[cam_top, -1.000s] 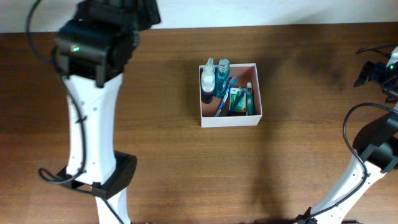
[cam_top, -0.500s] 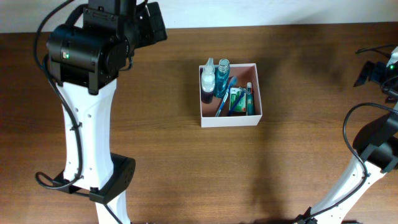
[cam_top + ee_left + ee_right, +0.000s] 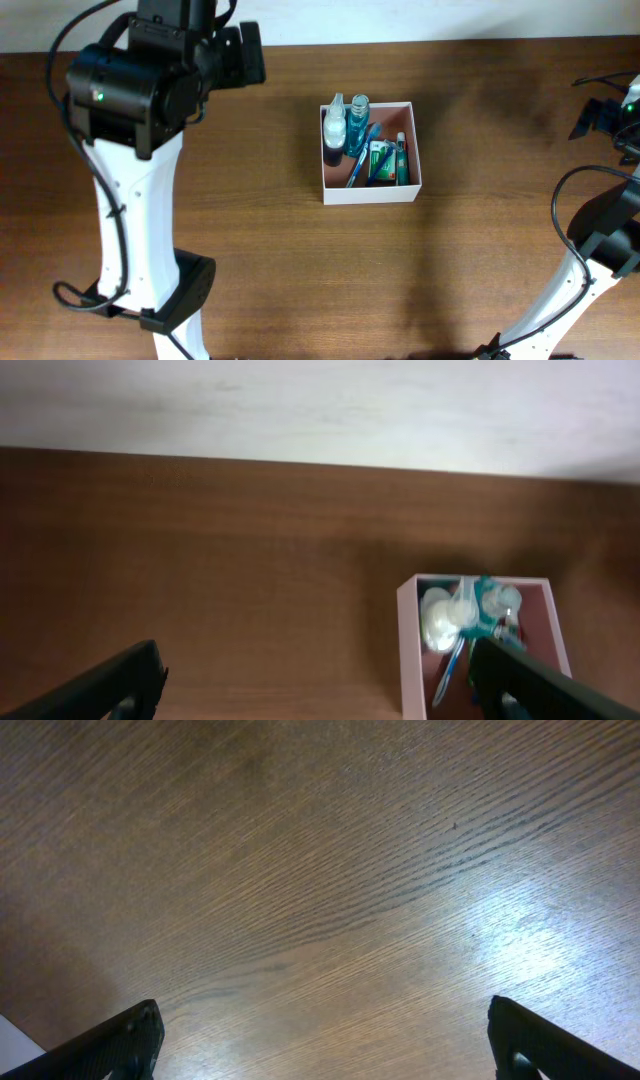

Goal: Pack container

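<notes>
The container (image 3: 414,140), a square white cardboard box with a pinkish-brown inside, sits at the table's middle. It holds two bottles (image 3: 345,125), a blue toothbrush (image 3: 361,160) and a green packet (image 3: 384,160). It also shows in the left wrist view (image 3: 408,640), low right. My left gripper (image 3: 245,52) is far left of the box near the back edge, open and empty; its fingertips (image 3: 120,685) stand wide apart. My right gripper (image 3: 598,115) is at the far right edge, open and empty, with fingertips (image 3: 125,1040) wide over bare wood.
The left arm's white column (image 3: 140,200) and base (image 3: 175,290) stand at the left front. The right arm (image 3: 590,250) with a black cable rises at the right front. A white wall (image 3: 320,405) lies beyond the table's back edge.
The left arm has swung slightly, its gripper moving a little right and away from the back edge. The box, its contents and the right arm have not moved.
</notes>
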Available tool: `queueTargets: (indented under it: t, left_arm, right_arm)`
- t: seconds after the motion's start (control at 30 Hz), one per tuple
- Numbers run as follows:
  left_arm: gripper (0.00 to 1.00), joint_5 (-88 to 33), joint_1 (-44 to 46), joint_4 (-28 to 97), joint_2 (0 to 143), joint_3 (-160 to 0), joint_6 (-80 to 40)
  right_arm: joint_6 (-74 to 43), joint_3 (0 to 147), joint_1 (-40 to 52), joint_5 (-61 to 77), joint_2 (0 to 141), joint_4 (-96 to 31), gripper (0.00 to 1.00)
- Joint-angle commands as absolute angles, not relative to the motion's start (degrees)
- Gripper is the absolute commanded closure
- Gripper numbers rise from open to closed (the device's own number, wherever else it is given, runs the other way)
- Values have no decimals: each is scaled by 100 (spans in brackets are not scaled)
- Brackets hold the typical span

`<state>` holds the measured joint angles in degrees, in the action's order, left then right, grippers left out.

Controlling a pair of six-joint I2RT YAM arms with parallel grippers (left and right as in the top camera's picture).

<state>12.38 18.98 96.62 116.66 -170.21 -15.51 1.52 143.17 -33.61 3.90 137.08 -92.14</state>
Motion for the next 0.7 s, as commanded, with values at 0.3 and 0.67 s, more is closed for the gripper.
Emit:
queueTargets:
  t: [0.3,0.67]
  left_arm:
    - [1,722,1894,9668,10785,-17015,740]
    - [1,740,1868,8552,8788,-14529,740]
  right_arm:
    - [150,14280,-3378,364,13548,-9209,1]
    - [150,14280,-3378,364,13548,-9209,1]
